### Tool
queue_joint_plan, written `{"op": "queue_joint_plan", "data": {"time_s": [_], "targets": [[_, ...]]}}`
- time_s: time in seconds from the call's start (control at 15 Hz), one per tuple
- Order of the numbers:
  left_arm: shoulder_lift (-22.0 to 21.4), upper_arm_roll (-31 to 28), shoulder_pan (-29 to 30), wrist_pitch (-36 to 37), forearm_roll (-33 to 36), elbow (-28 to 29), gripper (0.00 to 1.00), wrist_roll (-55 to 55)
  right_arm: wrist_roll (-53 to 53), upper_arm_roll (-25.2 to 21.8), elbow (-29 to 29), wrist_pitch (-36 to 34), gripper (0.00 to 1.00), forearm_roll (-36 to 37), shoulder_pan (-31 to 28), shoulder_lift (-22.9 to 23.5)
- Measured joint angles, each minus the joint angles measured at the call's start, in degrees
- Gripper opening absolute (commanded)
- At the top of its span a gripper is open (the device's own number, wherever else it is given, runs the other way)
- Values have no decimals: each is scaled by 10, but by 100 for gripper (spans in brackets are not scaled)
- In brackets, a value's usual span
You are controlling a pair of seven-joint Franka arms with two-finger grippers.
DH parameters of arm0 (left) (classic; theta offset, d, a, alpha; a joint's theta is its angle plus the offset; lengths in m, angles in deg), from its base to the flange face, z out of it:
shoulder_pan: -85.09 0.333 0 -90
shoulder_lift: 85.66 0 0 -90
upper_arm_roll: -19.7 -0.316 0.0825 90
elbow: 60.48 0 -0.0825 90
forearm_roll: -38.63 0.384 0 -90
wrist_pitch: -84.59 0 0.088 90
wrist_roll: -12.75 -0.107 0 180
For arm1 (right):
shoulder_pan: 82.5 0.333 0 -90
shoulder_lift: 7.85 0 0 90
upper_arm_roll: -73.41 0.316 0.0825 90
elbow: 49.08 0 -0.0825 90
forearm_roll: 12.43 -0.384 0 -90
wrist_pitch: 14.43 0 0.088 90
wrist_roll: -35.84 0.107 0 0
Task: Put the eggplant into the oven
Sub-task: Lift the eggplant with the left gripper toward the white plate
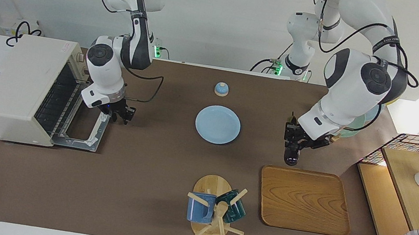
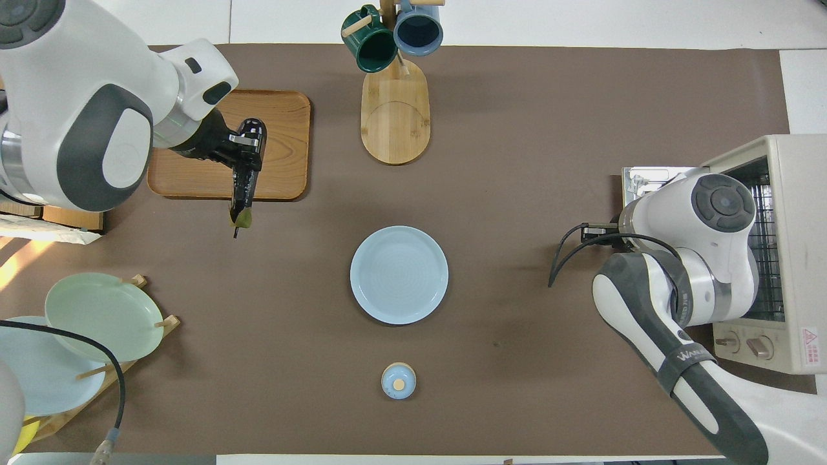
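Observation:
The eggplant (image 1: 291, 153), glossy dark purple, hangs from my left gripper (image 1: 293, 136), which is shut on it. It is over the wooden tray's (image 1: 303, 199) edge nearer the robots. In the overhead view the eggplant (image 2: 244, 187) points its green stem toward the robots, under the left gripper (image 2: 242, 145). The off-white oven (image 1: 16, 87) stands at the right arm's end of the table, its door (image 1: 83, 131) lying open and the wire rack showing. My right gripper (image 1: 121, 115) is open and empty over the open door's edge. In the overhead view the arm hides it beside the oven (image 2: 791, 194).
A light blue plate (image 1: 217, 124) lies mid-table, with a small blue bell (image 1: 221, 89) nearer the robots. A mug tree (image 1: 214, 208) with two mugs stands beside the tray. A plate rack (image 2: 97, 323) and a wire shelf (image 1: 408, 187) are at the left arm's end.

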Motion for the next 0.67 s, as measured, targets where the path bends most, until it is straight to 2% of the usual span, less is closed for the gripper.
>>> {"op": "queue_joint_plan", "data": {"time_s": [0.4,0.67], "targets": [[-34,1,-75,-2,-1,52,0,103,0,0,1,-4,100,0,-1,-12],[-72,2,-133,-85,-1,145,0,172,-12,0,20,-54,100,0,0,-28]]}}
